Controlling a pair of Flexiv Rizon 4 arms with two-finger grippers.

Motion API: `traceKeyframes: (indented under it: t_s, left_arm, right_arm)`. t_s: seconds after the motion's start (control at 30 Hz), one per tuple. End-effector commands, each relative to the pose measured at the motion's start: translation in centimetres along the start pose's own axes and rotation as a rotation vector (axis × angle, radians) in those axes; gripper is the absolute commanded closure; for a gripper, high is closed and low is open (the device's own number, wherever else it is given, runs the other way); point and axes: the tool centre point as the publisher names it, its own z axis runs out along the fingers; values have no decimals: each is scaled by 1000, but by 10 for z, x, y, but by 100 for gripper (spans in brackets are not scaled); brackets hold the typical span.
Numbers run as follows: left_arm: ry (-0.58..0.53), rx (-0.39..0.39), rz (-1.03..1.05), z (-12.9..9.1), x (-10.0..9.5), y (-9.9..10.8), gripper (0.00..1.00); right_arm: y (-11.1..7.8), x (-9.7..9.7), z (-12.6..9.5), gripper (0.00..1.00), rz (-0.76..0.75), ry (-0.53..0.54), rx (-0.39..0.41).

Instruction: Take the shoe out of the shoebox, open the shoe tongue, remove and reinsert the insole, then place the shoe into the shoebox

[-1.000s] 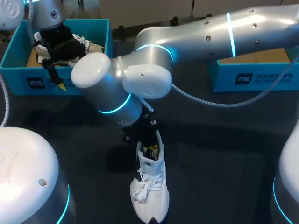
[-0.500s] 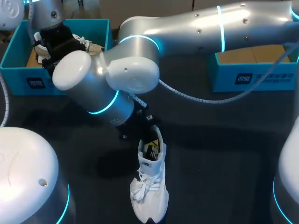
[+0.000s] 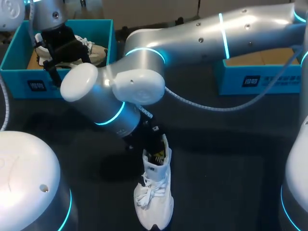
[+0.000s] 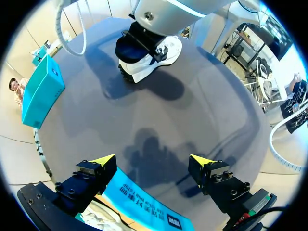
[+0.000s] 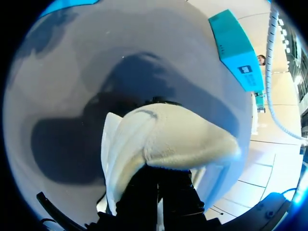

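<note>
Down in the lower middle of the head view, the white lace-up sneaker (image 3: 154, 192) lies on the dark bench (image 3: 231, 159). Its long axis runs up and down the frame, toe toward the bottom edge. The right end effector (image 3: 150, 143) is sunk into the sneaker's opening, and its grip is shut. At upper left, the left end effector (image 4: 151, 161) hangs spread wide over the teal cardboard shoebox (image 3: 29, 84).

Right gripper (image 3: 151, 144) sits sunk in the shoe (image 3: 154, 192)
</note>
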Motion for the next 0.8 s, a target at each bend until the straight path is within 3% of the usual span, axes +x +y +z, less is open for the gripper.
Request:
traceKeyframes:
  t_s: [0.03, 0.17, 0.27, 0.5, 0.8]
  left_arm:
    - [0, -2, 0, 0, 1, 0, 0]
    - [0, -2, 0, 0, 1, 0, 0]
    - [0, -2, 0, 0, 1, 0, 0]
    - [0, -2, 0, 0, 1, 0, 0]
    - [0, -2, 0, 0, 1, 0, 0]
  right_arm:
    - [-3, 5, 10, 100, 203, 23, 3]
    - [1, 11, 7, 100, 193, 58, 0]
    - [3, 13, -7, 100, 182, 64, -16]
    - [4, 5, -33, 100, 172, 21, -35]
    - [6, -7, -30, 100, 175, -14, -24]
